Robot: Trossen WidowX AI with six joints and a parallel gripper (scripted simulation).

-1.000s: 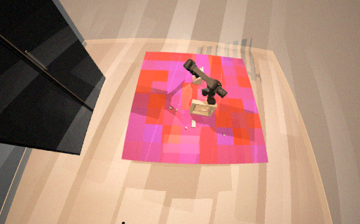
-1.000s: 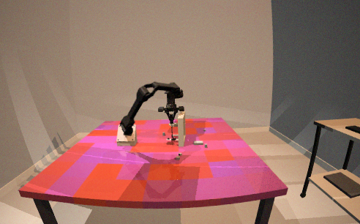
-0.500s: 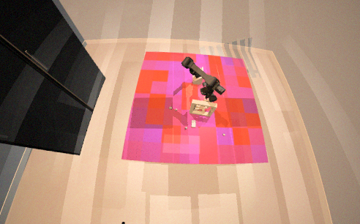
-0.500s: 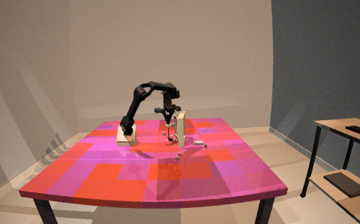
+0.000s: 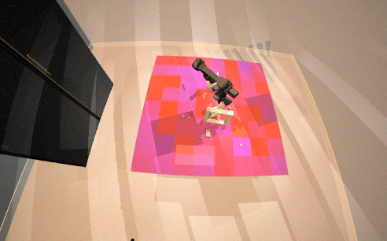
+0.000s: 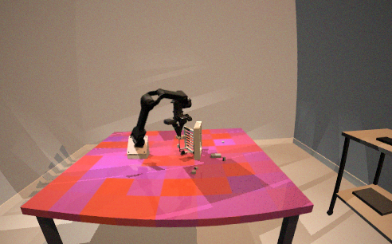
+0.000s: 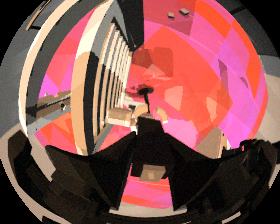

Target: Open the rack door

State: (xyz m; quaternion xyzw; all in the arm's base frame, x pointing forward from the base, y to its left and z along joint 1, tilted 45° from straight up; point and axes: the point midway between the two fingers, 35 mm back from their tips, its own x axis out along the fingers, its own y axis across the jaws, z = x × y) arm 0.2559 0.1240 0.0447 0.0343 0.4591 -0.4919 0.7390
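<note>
So the rack door (image 6: 189, 140) (image 7: 107, 47) is standing ajar, its slats angled out from the rack's frame (image 5: 207, 116) (image 6: 197, 140) toward the arm's base (image 6: 131, 155). I can't really tell the exact angle from these views. The frame is upright around the middle of the counter (image 5: 194, 159) (image 6: 111, 199), well in from every edge. Going by the exterior view, the base sits over toward the counter's left edge, and the black arm (image 5: 209, 75) (image 6: 142, 116) bends up and over, then drops down on the door side.

The jaws (image 5: 226, 103) (image 6: 178, 135) are fairly narrow and clamped on the door's upright handle (image 7: 153, 173), pointing down at it. Most of the handle is hidden by the dark fingers, so I can't tell how far it's turned.

There's some small stuff lying around too. A pale little block (image 5: 208, 133) (image 6: 216, 155) lies on the right-edge side of the frame, with a tiny piece (image 5: 200, 137) (image 6: 223, 159) near it. Two small bits (image 5: 186, 116) (image 6: 194, 170) (image 7: 178, 13) sit close together between the frame and the counter's near edge. One lone crumb-sized piece (image 5: 241, 145) (image 6: 223, 142) is off toward the far right corner.
</note>
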